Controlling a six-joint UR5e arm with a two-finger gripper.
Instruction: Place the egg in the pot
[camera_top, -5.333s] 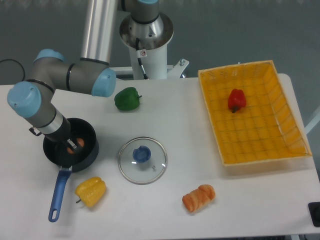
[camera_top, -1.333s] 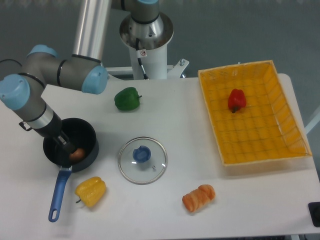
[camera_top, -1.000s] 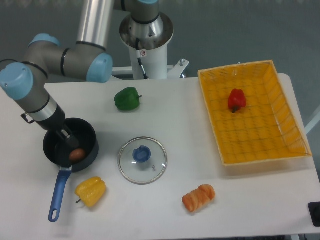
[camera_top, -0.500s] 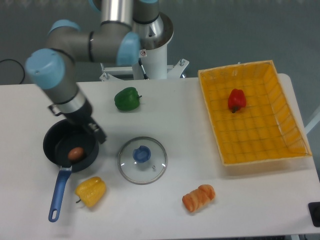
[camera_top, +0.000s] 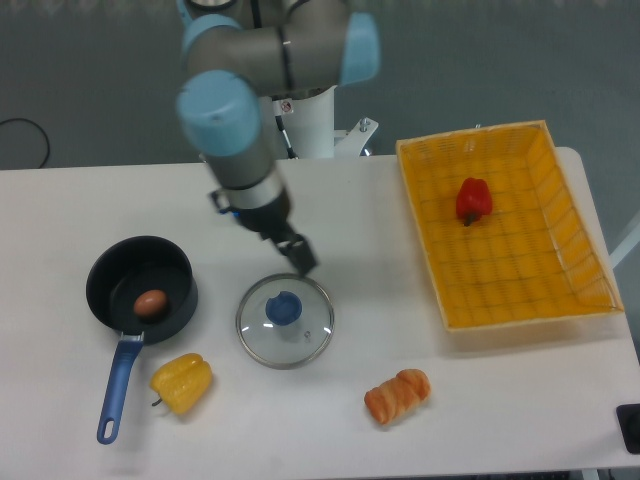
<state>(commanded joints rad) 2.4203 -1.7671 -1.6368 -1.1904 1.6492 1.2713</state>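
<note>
gripper (camera_top: 301, 256) above far edge of glass lid (camera_top: 285, 320), holds nothing, finger spread can't tell | egg (camera_top: 150, 302) lies inside pot (camera_top: 140, 289), well left of gripper | yellow pepper (camera_top: 181, 382) near pot handle | red pepper (camera_top: 473, 199) in basket (camera_top: 590, 262) at right

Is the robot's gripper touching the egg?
Apart. The fixed camera shows the egg lying alone in the pot, while the gripper hangs far off, above the glass lid.

white table (camera_top: 400, 230) with rounded corners, grey-blue floor (camera_top: 500, 60) behind, black cable (camera_top: 25, 135) at left
</note>
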